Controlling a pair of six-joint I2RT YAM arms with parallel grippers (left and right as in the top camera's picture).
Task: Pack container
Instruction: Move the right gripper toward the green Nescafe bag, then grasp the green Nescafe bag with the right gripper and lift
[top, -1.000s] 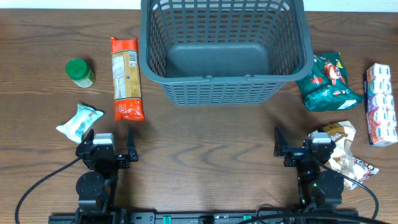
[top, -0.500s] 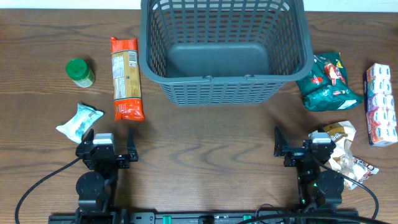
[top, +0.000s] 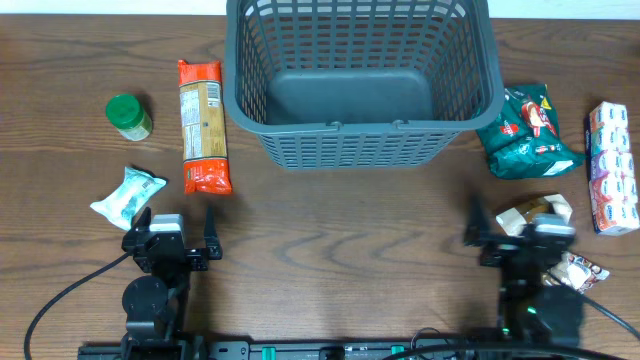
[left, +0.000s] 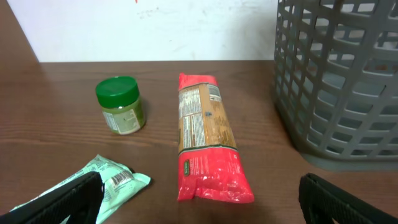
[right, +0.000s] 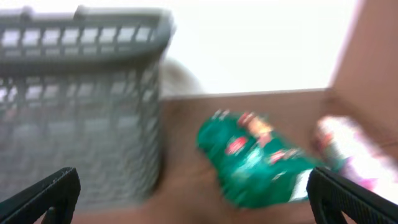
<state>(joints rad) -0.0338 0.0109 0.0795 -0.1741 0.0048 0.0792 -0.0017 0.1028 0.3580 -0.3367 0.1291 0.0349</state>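
Container (top: 350, 148) sits well ahead between the left claw (top: 173, 224) and right claw (top: 518, 226), both spread wide and empty.

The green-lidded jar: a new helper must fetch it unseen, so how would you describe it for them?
Start at the big grey basket at the far middle of the table and go left, past the long red packet lying beside it. The jar stands just beyond that packet, farther back than the crumpled pale wrapper. It alone is round and upright, with a bright green lid.
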